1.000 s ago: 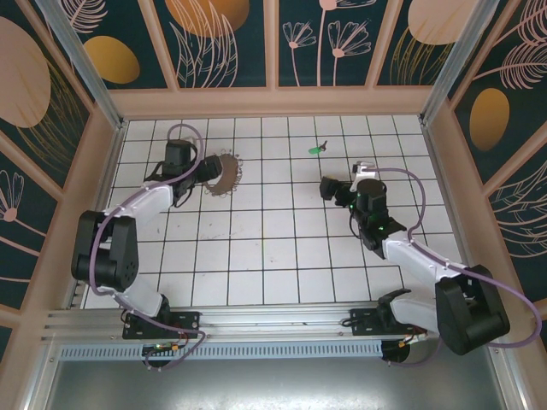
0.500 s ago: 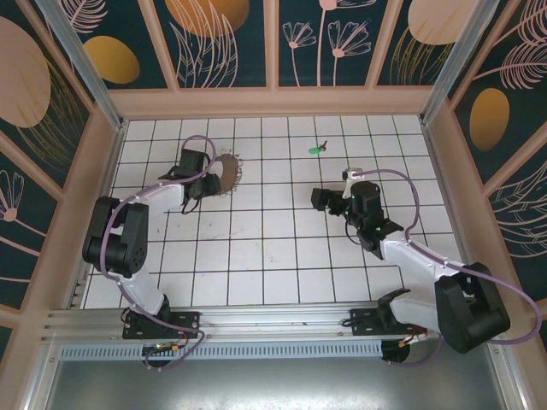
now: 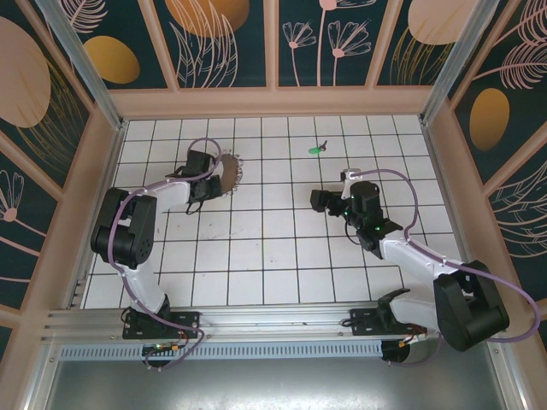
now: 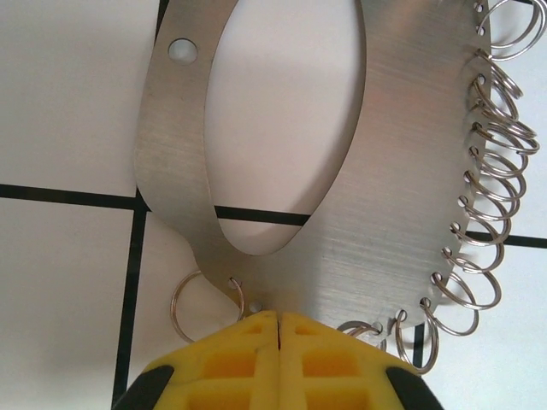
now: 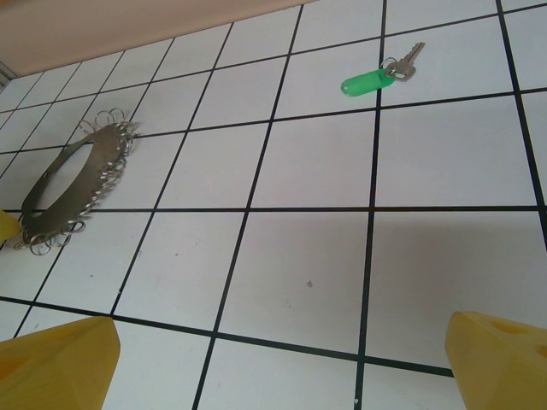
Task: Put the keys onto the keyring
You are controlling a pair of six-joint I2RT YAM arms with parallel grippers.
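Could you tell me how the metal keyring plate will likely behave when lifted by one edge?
The brushed-metal oval keyring plate looks like rigid sheet, so it should probably stay flat, not droop. Its small wire rings, loose in edge holes, would likely swing. The smooth thin edge may slip.

Lab cell: tiled floor (image 3: 265,248), aluminium frame (image 3: 256,321)

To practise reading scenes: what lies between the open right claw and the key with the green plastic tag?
Only bare white tiles with black grout lines separate the right claw from the green-tagged silver key, seen in the right wrist view.
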